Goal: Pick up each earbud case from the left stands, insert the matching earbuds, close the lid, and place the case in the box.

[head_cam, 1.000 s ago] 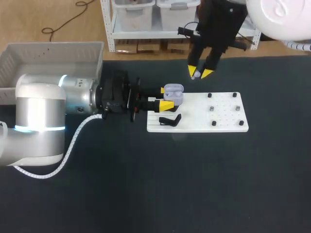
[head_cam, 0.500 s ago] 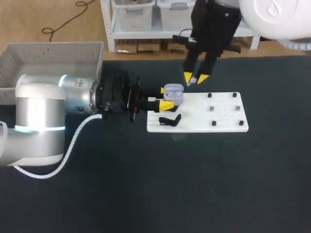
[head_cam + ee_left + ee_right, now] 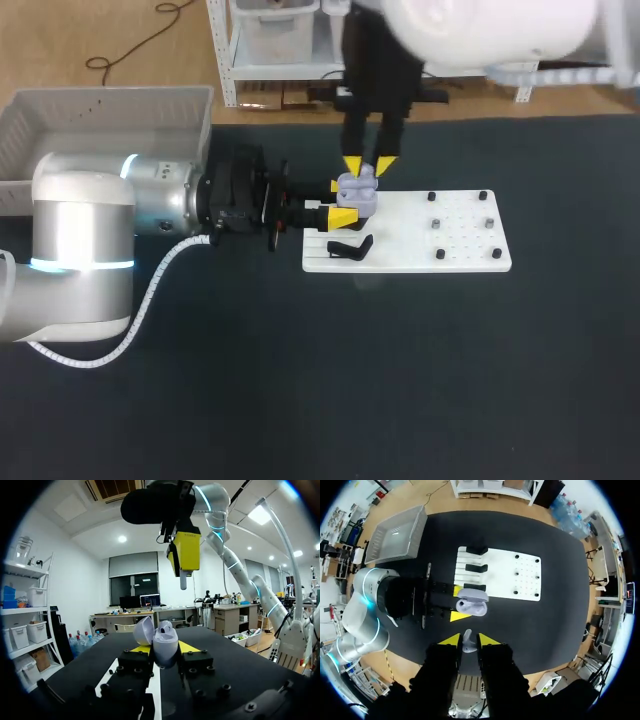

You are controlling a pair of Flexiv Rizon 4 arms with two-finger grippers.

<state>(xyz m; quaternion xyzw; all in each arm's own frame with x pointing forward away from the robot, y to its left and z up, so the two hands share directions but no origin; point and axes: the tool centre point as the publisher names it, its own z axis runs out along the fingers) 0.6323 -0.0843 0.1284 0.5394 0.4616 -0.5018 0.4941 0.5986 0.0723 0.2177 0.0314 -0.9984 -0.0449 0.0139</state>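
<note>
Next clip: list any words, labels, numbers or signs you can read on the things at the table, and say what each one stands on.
None can be read.
The lilac earbud case, the earbud, the white board and the grey box show no legible print in any view.

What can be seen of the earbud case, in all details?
The earbud case is pale lilac, rounded and smooth like plastic. Its lid is open, hinged back. The fingers of the left gripper clamp its body from two sides, at the left edge of the white board. The right gripper hangs just above it with an earbud.
</note>
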